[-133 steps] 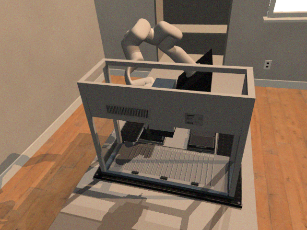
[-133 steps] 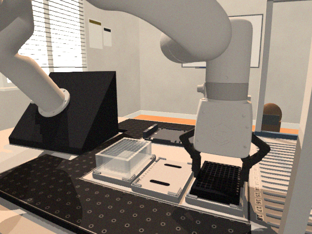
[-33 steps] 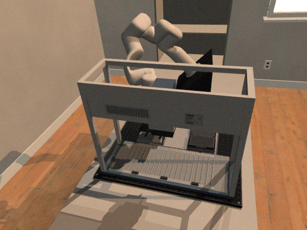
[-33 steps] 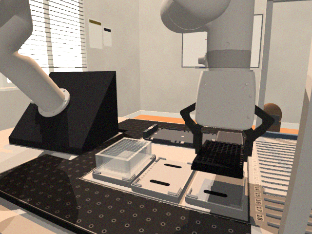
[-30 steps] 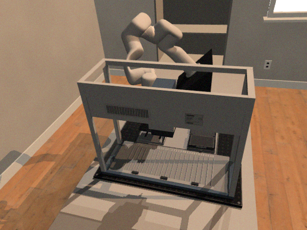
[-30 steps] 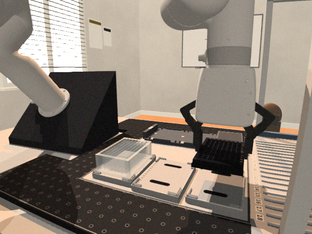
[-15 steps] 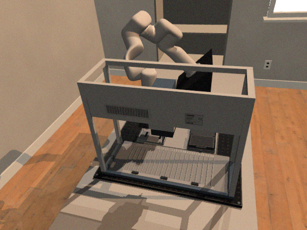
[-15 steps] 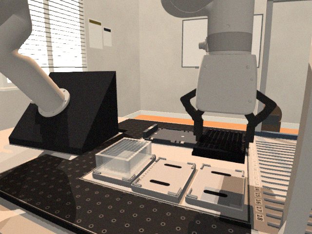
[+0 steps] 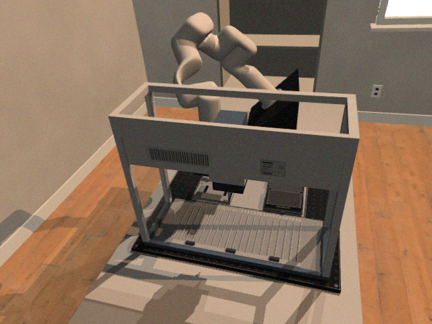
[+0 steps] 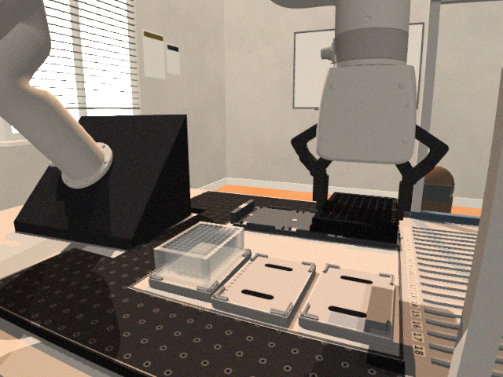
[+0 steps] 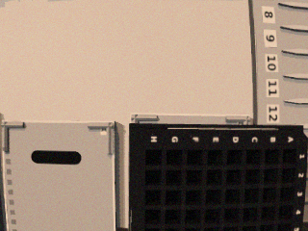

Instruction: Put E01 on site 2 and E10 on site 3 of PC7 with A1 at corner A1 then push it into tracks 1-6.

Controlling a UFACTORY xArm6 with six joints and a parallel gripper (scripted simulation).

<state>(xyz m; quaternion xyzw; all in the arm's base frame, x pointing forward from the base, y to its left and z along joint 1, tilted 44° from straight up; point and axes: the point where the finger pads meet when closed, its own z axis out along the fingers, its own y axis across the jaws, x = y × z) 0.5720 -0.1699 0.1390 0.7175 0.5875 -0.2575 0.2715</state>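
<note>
Between the angular black fingers of the tool (image 10: 362, 209), a matte black plate (image 10: 357, 217) (image 11: 217, 185), rectangular, gridded with square wells, clamped.

The pale arm (image 9: 239, 48) (image 10: 53, 126) bends across the top view's upper middle, its gripper (image 10: 361, 209) pointing straight down right of centre in the exterior view, widely spaced fingers clamped in a grip.

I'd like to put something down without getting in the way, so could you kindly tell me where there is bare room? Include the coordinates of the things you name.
The apron (image 9: 249, 195) (image 10: 345, 248) (image 11: 125, 58) between the nest row and PC7 (image 9: 284, 210) (image 10: 280, 217); nests S2 (image 10: 266, 280) (image 11: 63, 192) and S3 (image 9: 215, 194) (image 10: 353, 294) also hold nothing. It is crowded at S1, filled by E07 (image 10: 199, 253), and around the pincer (image 10: 361, 209) carrying E01 (image 10: 359, 221) (image 11: 214, 183).
</note>
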